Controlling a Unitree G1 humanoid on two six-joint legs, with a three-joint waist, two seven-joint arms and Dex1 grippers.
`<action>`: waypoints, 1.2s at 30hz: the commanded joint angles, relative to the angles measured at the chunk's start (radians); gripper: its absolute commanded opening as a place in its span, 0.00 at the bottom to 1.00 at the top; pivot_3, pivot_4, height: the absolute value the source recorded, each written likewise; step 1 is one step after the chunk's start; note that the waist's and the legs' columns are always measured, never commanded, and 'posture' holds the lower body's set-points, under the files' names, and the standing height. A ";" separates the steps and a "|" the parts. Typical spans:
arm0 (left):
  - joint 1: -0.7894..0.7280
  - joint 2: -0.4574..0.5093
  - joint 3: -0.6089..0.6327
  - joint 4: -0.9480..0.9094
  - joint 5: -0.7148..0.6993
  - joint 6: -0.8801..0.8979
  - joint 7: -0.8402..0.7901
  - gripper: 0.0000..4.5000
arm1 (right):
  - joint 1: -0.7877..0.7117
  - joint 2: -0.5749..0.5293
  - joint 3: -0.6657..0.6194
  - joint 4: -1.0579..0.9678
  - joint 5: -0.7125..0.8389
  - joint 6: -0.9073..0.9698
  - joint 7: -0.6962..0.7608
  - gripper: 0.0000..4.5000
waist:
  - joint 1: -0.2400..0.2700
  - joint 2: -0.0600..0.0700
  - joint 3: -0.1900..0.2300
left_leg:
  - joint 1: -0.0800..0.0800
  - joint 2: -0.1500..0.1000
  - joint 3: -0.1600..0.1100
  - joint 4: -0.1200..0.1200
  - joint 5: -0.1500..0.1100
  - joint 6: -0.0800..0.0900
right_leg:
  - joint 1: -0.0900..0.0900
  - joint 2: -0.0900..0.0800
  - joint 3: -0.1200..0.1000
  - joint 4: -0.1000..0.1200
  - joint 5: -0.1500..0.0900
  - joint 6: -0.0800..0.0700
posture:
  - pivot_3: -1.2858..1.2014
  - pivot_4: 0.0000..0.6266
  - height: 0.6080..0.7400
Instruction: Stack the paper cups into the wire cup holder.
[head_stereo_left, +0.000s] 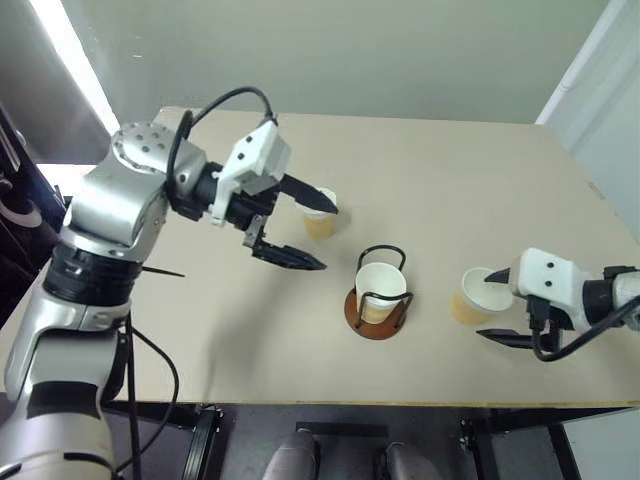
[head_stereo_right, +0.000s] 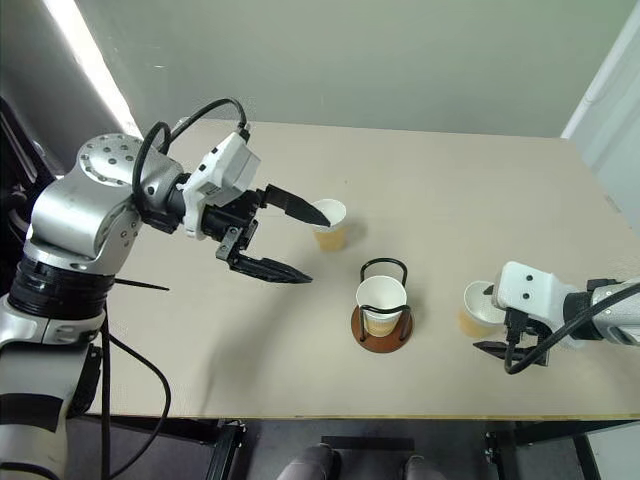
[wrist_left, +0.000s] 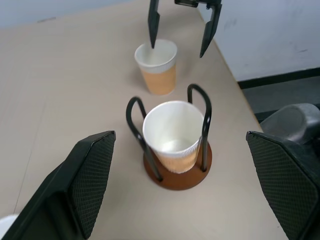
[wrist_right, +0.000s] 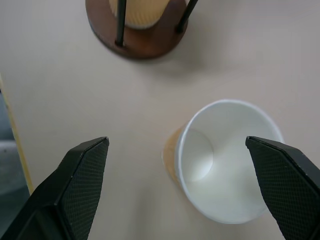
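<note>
Bare table (head_stereo_left: 200, 330) lies open around the wire cup holder (head_stereo_left: 379, 295), flanked by two paper cups (head_stereo_left: 472, 296).

We see the far paper cup (head_stereo_left: 320, 218) partly behind the left gripper's upper finger (head_stereo_left: 308, 192), its rim half covered.

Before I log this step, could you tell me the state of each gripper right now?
Left gripper: open, holding nothing.
Right gripper: open, at the paper cup on the robot's right, not gripping it.
</note>
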 joint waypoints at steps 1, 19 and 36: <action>0.011 0.021 0.058 -0.043 -0.002 0.009 0.014 1.00 | -0.038 0.001 0.038 0.048 -0.059 -0.052 0.021 1.00 | -0.001 0.000 0.000 | 0.000 0.000 0.000 0.000 0.000 0.000 | 0.000 0.000 0.000 0.000 0.000 0.000 | 0.52 0.24 1.00; 0.079 0.056 0.080 -0.080 0.008 0.012 0.012 1.00 | -0.142 0.064 0.134 0.150 -0.160 -0.120 0.102 0.39 | -0.002 0.000 0.000 | 0.000 0.000 0.000 -0.001 0.000 0.000 | 0.000 0.000 0.000 0.000 0.000 0.000 | 0.52 0.24 1.00; 0.104 0.086 0.087 -0.088 0.010 0.012 0.009 1.00 | -0.195 0.057 0.099 0.132 -0.138 -0.112 0.164 0.00 | -0.003 0.000 0.000 | 0.000 0.000 0.000 -0.001 0.000 0.000 | 0.000 -0.001 0.000 0.000 0.000 -0.001 | 0.52 0.24 1.00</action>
